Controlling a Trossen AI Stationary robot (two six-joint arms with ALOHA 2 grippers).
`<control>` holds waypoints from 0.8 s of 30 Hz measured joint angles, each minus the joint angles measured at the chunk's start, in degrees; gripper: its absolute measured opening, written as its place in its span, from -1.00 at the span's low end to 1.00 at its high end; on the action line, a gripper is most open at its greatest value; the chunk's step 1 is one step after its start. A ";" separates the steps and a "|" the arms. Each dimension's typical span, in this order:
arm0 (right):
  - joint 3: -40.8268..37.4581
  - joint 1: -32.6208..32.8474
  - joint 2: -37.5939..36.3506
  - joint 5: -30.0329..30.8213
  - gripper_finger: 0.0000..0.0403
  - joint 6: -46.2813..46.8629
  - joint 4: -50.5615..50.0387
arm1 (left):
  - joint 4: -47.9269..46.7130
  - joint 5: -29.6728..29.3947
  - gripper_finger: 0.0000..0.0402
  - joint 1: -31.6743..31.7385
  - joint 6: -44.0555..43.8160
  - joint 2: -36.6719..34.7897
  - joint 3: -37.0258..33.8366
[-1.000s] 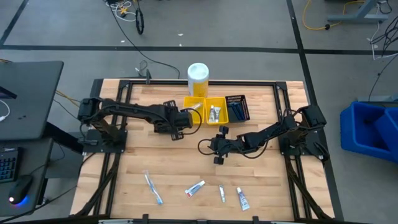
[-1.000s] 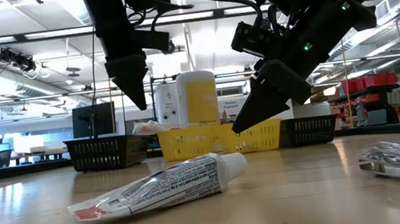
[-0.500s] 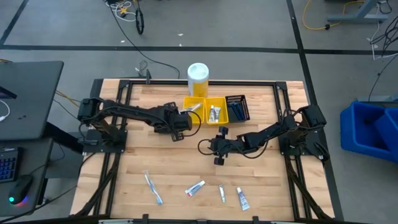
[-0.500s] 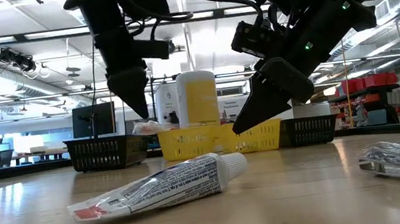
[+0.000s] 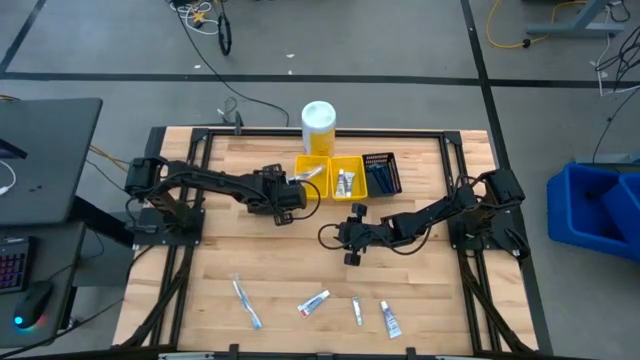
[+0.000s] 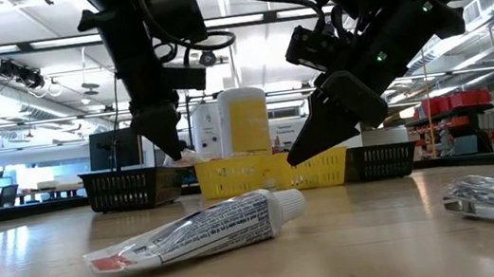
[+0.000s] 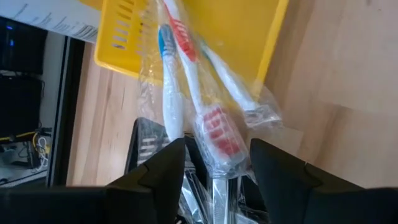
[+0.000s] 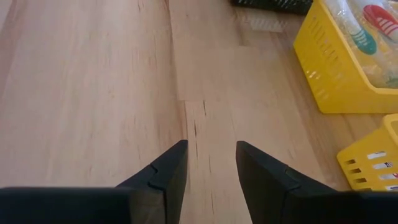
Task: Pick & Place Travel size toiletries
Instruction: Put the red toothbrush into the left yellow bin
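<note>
I've got the left gripper [image 5: 297, 187] at the left edge of the left yellow bin [image 5: 307, 163], jaws spread, with the bagged toothbrushes [image 7: 193, 93] lying half in the bin and half over its rim; the red brush head sits between my fingers [image 7: 163, 171], and I can't tell if the bag is free of them. I'd call this drop nearly done, not quite settled. The middle yellow bin [image 5: 347, 176] already holds small tubes, and the black bin [image 5: 381, 172] has dark and blue pieces. The right gripper [image 5: 350, 238] hangs over bare table [image 5: 250, 245] mid-way, fingers parted and holding nothing. Still to go along the near edge: a blue toothbrush [image 5: 246, 303], a toothpaste tube [image 5: 314, 302], a small packet [image 5: 356, 311] and another tube [image 5: 390, 320]. So roughly halfway, by my reckoning
</note>
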 joint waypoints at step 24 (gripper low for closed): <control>0.00 0.00 -0.01 -0.02 -0.28 -0.43 0.04 | 2.44 1.63 0.16 2.04 -1.24 2.40 0.04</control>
